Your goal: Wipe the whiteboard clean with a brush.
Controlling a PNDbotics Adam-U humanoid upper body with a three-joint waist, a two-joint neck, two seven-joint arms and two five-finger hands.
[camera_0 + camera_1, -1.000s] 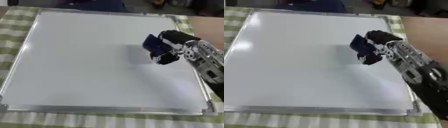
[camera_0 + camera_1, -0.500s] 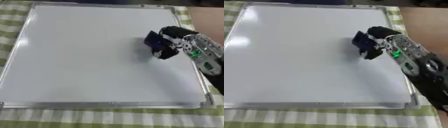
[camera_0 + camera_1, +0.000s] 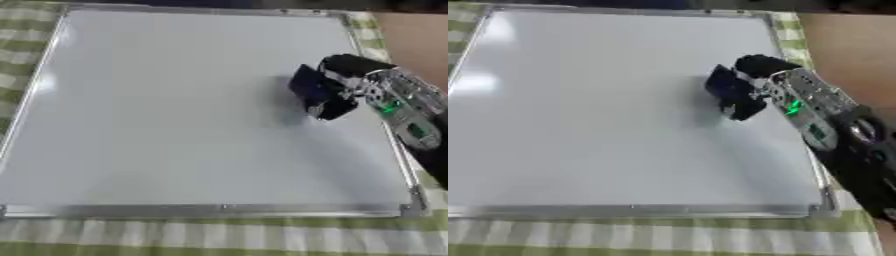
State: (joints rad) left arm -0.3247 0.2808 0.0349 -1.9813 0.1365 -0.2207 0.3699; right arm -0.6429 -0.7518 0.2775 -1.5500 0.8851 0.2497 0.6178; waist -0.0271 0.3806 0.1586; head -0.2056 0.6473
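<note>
Right hand [image 3: 354, 80] curled round dark blue brush [image 3: 308, 90], reaching in from right edge. Brush down on right half of whiteboard [image 3: 157, 115], near right frame. Board flat on green checked cloth [image 3: 219, 237]; surface blank.

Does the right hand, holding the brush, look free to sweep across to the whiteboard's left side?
Probably yes: the right hand holds the brush on the whiteboard, and nothing lies in between.
</note>
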